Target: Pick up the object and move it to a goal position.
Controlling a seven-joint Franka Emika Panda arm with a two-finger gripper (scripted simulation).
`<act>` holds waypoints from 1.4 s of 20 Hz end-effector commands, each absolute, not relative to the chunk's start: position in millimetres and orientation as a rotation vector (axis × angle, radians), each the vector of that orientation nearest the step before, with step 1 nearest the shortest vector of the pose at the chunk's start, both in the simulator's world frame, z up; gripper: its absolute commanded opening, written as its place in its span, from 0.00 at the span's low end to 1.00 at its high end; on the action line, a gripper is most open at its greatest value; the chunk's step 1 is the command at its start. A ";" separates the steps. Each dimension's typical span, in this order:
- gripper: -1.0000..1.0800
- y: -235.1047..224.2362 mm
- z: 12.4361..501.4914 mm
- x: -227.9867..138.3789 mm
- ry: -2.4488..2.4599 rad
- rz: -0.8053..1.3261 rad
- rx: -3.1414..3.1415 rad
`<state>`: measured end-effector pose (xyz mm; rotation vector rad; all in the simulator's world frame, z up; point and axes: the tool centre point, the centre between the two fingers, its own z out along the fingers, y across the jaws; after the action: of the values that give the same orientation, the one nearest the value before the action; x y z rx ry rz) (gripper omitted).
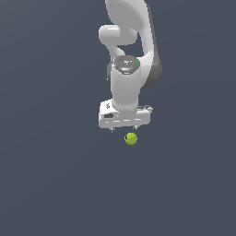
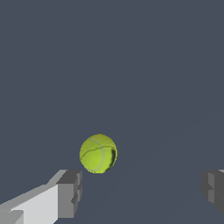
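Ball (image 1: 131, 138) lies on plain dark ground just beside the white arm's (image 1: 125, 83) fingers (image 2: 70, 192), which stand wide apart.

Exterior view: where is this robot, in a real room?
Probably not a real room: it looks like a computer simulation. Everything around is one flat dark grey-blue surface, with only a smooth white arm, its open end effector and a yellow-green ball.
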<state>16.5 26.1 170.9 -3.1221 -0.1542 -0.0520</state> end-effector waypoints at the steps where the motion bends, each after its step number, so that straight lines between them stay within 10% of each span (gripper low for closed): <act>1: 0.96 28.2 166.8 15.5 -0.201 -0.049 -3.121; 28: 0.96 68.6 92.9 -10.8 -1.124 -0.001 -2.934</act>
<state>-10.1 67.6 94.5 -2.9430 -1.1002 -0.0011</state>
